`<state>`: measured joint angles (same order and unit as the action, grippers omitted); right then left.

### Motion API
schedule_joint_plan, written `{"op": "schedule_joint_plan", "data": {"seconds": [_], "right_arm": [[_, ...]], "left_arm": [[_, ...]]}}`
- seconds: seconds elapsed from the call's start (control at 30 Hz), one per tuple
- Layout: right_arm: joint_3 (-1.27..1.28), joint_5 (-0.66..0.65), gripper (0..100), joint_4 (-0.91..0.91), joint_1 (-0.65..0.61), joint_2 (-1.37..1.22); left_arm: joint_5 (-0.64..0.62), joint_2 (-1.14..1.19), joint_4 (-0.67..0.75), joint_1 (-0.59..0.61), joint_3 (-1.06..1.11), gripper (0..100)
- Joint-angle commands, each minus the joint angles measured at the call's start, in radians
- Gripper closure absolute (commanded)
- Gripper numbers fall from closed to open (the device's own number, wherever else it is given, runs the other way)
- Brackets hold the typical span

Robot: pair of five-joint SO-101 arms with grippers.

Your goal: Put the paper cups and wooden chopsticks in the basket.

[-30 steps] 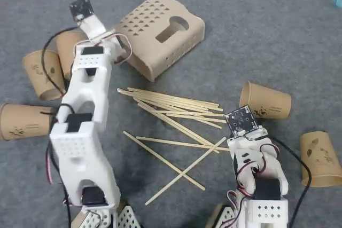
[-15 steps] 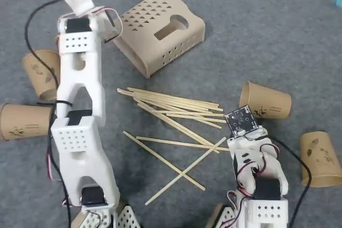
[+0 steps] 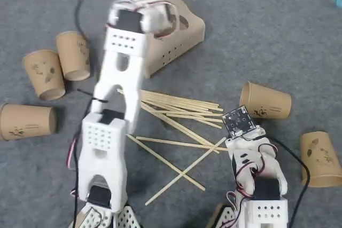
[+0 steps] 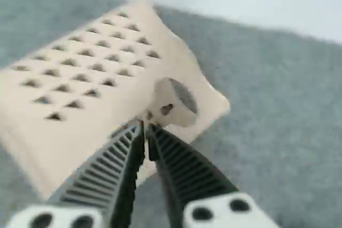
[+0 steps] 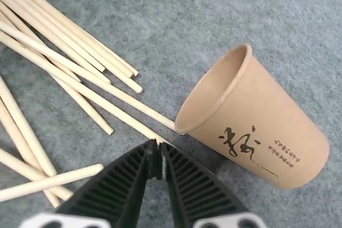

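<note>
Grey felt covers the counter. The high view takes in the scattered wooden chopsticks, the tipped-over basket and paper cups lying at both sides, the nearest cup beside the right arm. The left wrist view adds the left pincer, fingers together, over the basket's round handle hole. The right wrist view adds the right pincer, also pressed together on nothing, near that cup's rim. The left arm has swung from the left-hand cups to the basket.
</note>
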<state>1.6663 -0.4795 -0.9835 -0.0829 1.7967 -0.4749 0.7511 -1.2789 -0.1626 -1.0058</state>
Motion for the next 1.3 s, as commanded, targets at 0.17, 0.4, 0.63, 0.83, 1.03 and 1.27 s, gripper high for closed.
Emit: {"op": "schedule_joint_plan", "data": {"seconds": [0.17,0.4,0.63,0.83,1.03,1.27], "right_arm": [[0.017,-0.011,99.0,0.013,0.001,0.015],[0.017,-0.012,99.0,0.016,0.001,0.015],[0.017,-0.012,99.0,0.016,0.001,0.015],[0.017,-0.012,99.0,0.016,-0.001,0.015],[0.017,-0.012,99.0,0.013,-0.001,0.015],[0.017,-0.012,99.0,0.012,-0.002,0.016]], "left_arm": [[0.002,0.183,0.184,-0.084,-0.13,99],[0.0,0.342,0.193,-0.097,-0.265,99],[0.0,0.434,0.193,-0.097,-0.332,99],[0.0,0.443,0.137,-0.097,-0.406,99],[0.0,0.45,0.143,-0.089,-0.466,99],[0.0,0.46,0.189,-0.078,-0.464,99]]}}
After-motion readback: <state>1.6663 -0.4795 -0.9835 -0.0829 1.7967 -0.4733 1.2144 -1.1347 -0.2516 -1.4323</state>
